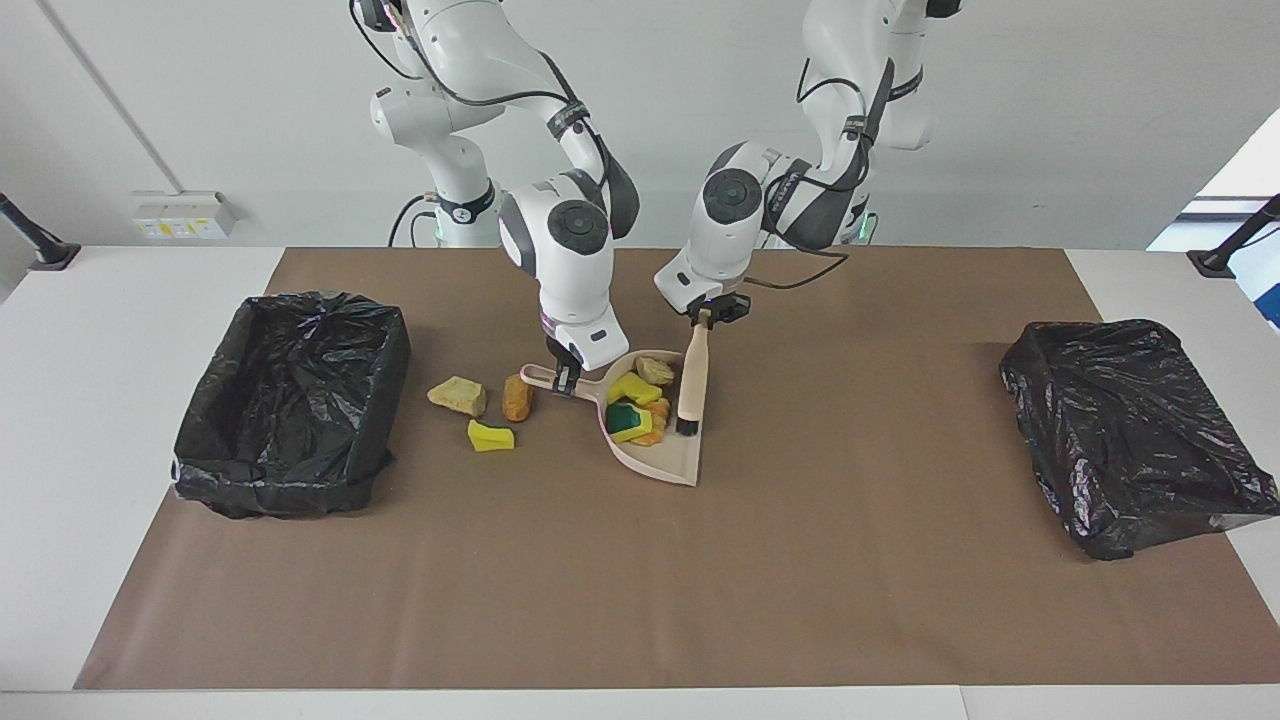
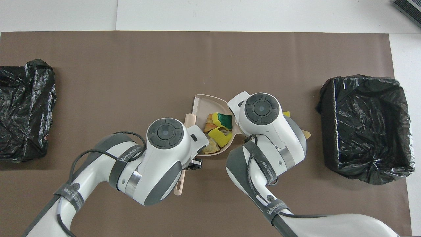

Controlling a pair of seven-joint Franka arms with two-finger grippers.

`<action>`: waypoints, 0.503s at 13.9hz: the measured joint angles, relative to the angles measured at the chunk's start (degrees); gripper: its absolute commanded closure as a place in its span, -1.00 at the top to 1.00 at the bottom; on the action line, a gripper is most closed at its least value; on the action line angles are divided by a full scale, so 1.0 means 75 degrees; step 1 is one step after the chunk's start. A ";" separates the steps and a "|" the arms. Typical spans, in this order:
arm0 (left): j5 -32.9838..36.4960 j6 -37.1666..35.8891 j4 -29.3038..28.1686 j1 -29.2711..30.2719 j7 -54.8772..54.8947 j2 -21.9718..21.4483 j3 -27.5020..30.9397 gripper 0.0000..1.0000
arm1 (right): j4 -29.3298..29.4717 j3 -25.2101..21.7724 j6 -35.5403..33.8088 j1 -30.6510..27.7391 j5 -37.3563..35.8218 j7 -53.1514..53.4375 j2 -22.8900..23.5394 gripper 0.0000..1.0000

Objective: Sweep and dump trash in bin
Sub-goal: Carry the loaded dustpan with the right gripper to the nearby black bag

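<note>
Mid-frame, the left claw (image 1: pixel 706 316) clamps the brush (image 1: pixel 691 385) over the dustpan (image 1: pixel 660 460) of scraps (image 1: pixel 636 407), whose handle the right claw (image 1: pixel 566 376) pinches.

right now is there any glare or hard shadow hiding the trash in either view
Facing view: even light, soft shadows; scraps in the dustpan read clearly. Sheen only on the bin liner. Overhead view: white glints on the other liner; the right arm, not lighting, covers the scraps beside the dustpan handle.

Four scraps (image 1: pixel 637 405) in dustpan (image 1: pixel 665 462) mid-table, brush (image 1: pixel 692 380) over its edge; three more scraps (image 1: pixel 491 436) between dustpan and bin (image 1: pixel 290 400); second bin (image 1: pixel 1135 430) at left arm's end
</note>
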 measured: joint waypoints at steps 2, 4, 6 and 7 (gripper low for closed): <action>0.0000 -0.0387 0.0022 0.0431 0.0000 -0.0393 0.0026 -1.00 | -0.0031 0.0000 0.0000 -0.0037 0.0016 0.0027 0.0001 -1.00; 0.0001 -0.1007 -0.0012 0.0655 0.0000 -0.0881 0.0045 -1.00 | -0.0033 -0.0005 -0.0001 -0.0159 0.0017 0.0028 -0.0018 -1.00; 0.0001 -0.1382 -0.0314 0.0653 -0.0171 -0.1425 0.0009 -1.00 | -0.0023 -0.0014 -0.0048 -0.0393 0.0027 0.0028 -0.0161 -1.00; 0.0001 -0.1384 -0.0597 0.0612 -0.0289 -0.1678 -0.0039 -1.00 | -0.0010 -0.0016 -0.0146 -0.0550 0.0115 0.0027 -0.0317 -1.00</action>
